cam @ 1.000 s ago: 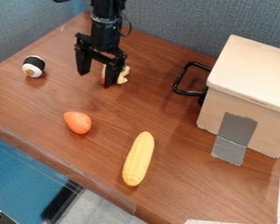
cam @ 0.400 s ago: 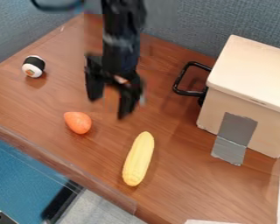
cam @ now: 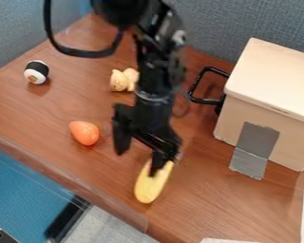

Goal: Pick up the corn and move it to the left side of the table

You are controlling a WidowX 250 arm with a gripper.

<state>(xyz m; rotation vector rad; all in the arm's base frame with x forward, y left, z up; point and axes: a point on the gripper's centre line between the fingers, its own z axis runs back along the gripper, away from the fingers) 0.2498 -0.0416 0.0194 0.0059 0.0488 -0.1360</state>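
Corn lies on the table at 6 o'clock, if you put a clock on your view with 12 at the top. Your gripper is by the corn's far end, with its fingers spread wide. One finger is in front of the corn, but you can't tell if it touches. Nothing is pinched, so it looks like you are at the grab part. You have yet to grip the corn, lift it, take it toward 9 o'clock and set it down.

Now count. You have one corn and one gripper. You have one orange lump near 9 o'clock, one sushi roll at 10, and one pale knobby toy at 11. You have one box at 3 o'clock and one black handle between 1 and 2.
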